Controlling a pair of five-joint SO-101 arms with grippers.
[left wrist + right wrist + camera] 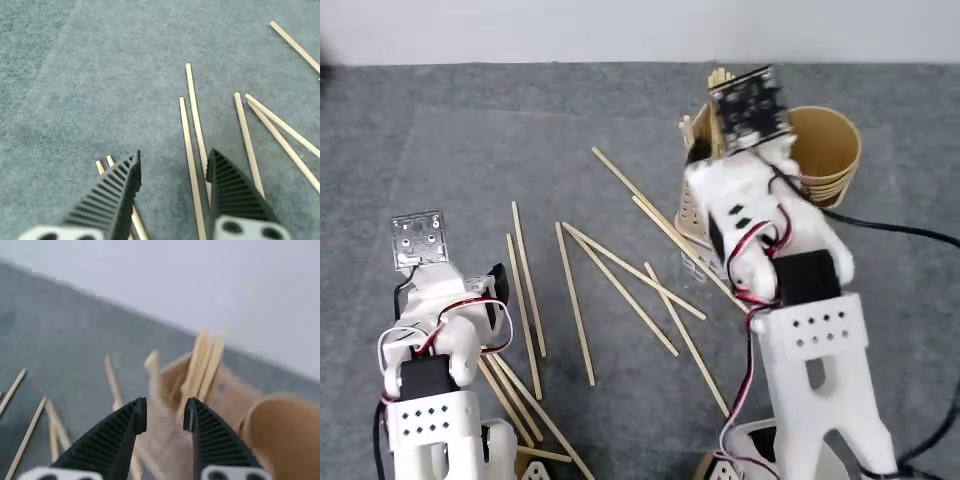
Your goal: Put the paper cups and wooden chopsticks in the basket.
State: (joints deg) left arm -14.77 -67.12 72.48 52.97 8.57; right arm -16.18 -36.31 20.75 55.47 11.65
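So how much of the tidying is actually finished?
Partly. Some chopsticks already stand in the basket, and the right claw hangs partly shut above it. The stacked paper cups sit right by the basket; whether inside it, I cannot tell. Nothing is in the left hand: that claw is open over loose chopsticks on the mat. All those scattered sticks are left.

A stack of nested brown paper cups (830, 150) sits upright near the table's far edge, its open mouth showing. Just beside it is a pale plastic basket (692, 215) with a few chopsticks standing in it (720, 78). More wooden chopsticks (575, 303) lie flat and scattered across the middle of the table and toward the near edge, some crossing.
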